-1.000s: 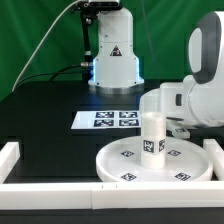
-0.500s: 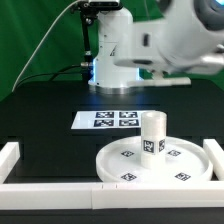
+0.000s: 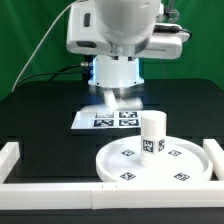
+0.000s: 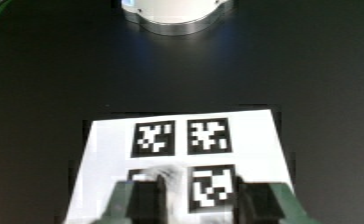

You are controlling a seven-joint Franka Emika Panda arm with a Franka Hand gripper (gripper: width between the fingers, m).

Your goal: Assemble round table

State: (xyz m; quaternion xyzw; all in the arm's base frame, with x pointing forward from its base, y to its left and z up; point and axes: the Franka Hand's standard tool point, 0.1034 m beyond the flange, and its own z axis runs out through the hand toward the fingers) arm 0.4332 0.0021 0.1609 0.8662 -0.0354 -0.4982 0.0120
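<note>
The round table's white disc (image 3: pixel 128 158) lies at the front right in the exterior view. Its short tagged leg (image 3: pixel 152 135) stands upright on the middle of the disc, with nothing touching it. My gripper (image 3: pixel 112 103) hangs blurred over the marker board (image 3: pixel 100 119), behind and to the exterior view's left of the disc. In the wrist view my gripper (image 4: pixel 200 200) is shut, and a blurred white piece sits in the narrow slit left between its fingertips. The marker board (image 4: pixel 179 140) shows beneath it. Neither the disc nor the leg appears in the wrist view.
White border rails run along the front (image 3: pixel 50 190), the left (image 3: pixel 10 153) and the right (image 3: pixel 215 153) of the black table. The arm's white base (image 3: pixel 115 68) (image 4: pixel 175 12) stands behind the marker board, before a green backdrop.
The arm has swung from beside the leg at the exterior view's right across to the marker board. The leg stays upright on the disc. The jaws stay shut.
</note>
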